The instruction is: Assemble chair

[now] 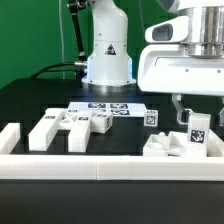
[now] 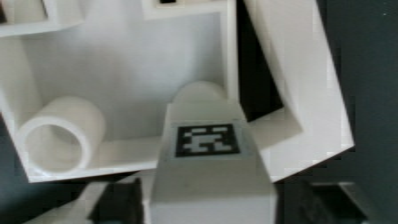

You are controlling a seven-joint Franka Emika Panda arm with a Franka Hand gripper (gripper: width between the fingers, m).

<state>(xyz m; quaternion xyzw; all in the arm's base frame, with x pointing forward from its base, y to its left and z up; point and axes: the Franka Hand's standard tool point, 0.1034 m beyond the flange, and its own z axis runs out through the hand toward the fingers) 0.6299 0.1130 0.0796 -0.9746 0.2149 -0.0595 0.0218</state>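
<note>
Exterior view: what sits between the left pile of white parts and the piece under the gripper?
One small tagged cube, set slightly back on the black table; otherwise that stretch is bare. Only the exterior view shows it.

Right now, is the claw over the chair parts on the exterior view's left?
No, the claw hangs above the chair part on the exterior view's right, away from the left parts.

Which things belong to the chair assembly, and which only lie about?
Job: white blocky tagged plastic chair parts; small white tagged cube; white plastic frame with tagged bar.
Lying about: thin flat white marker board; long plain white border rail.
</note>
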